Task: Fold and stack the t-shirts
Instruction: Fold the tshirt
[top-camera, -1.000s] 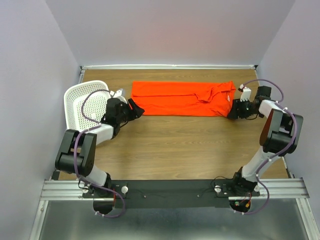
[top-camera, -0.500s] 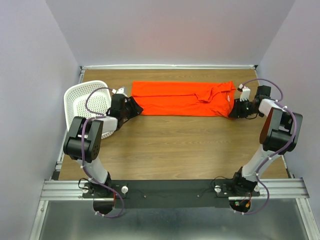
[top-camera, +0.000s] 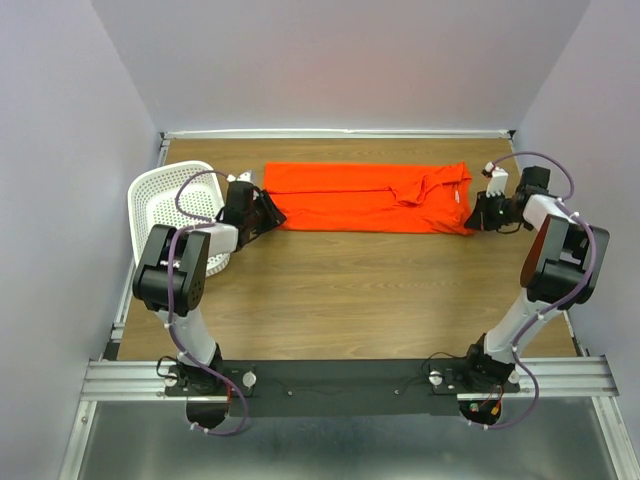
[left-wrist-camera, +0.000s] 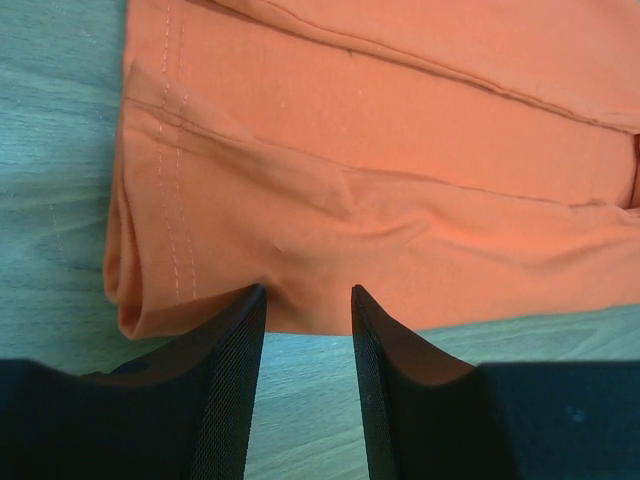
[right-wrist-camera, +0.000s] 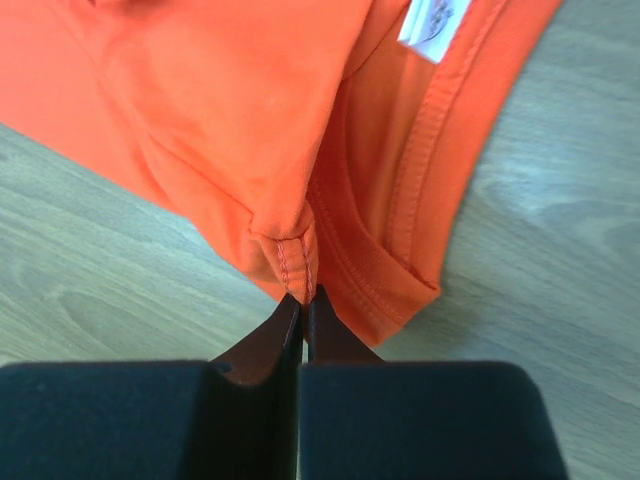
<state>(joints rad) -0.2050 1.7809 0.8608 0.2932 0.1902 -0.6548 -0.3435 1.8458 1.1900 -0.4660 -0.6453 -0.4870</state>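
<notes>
The orange-red t-shirt (top-camera: 365, 197) lies folded into a long strip across the far side of the table. My left gripper (top-camera: 268, 214) is at its near left corner. In the left wrist view the left gripper (left-wrist-camera: 307, 300) stands open, its fingertips (left-wrist-camera: 258, 295) resting on the shirt's (left-wrist-camera: 380, 150) near edge, with wood showing between them. My right gripper (top-camera: 473, 216) is at the near right corner by the collar. In the right wrist view the right gripper (right-wrist-camera: 302, 300) is shut on a stitched hem fold of the shirt (right-wrist-camera: 220, 100), beside the white neck label (right-wrist-camera: 432, 20).
A white perforated basket (top-camera: 158, 205) leans at the far left, just behind the left arm. Bare wood table (top-camera: 350, 290) stretches from the shirt to the arms' bases. The side walls stand close to both arms.
The left arm swung in and its gripper came down at the shirt's left corner. The right gripper shifted slightly farther along the shirt's right end and closed on the hem.
</notes>
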